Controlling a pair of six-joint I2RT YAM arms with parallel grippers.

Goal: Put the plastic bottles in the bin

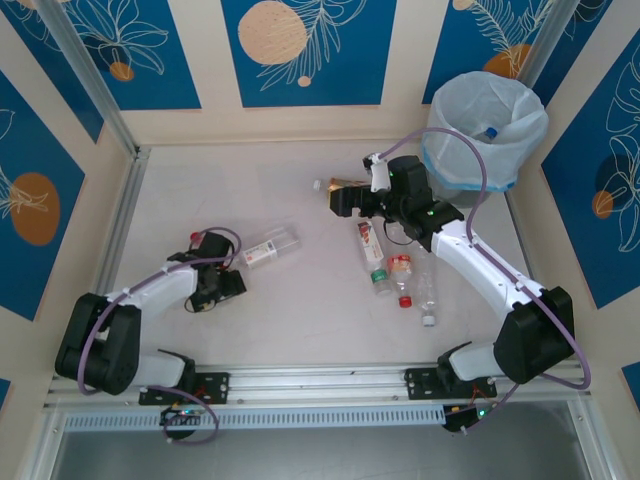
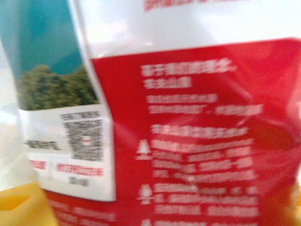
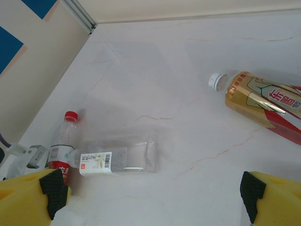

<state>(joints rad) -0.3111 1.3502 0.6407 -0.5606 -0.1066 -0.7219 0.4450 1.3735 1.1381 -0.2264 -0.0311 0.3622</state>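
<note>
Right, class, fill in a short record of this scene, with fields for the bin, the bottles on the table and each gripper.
bin: round, bag-lined, far right corner; blue-capped bottle inside
mid-table bottles: several, lying close together
right gripper: open, empty, near the lying gold-labelled bottle
left gripper: red-labelled bottle right up against it; grip unclear
</note>
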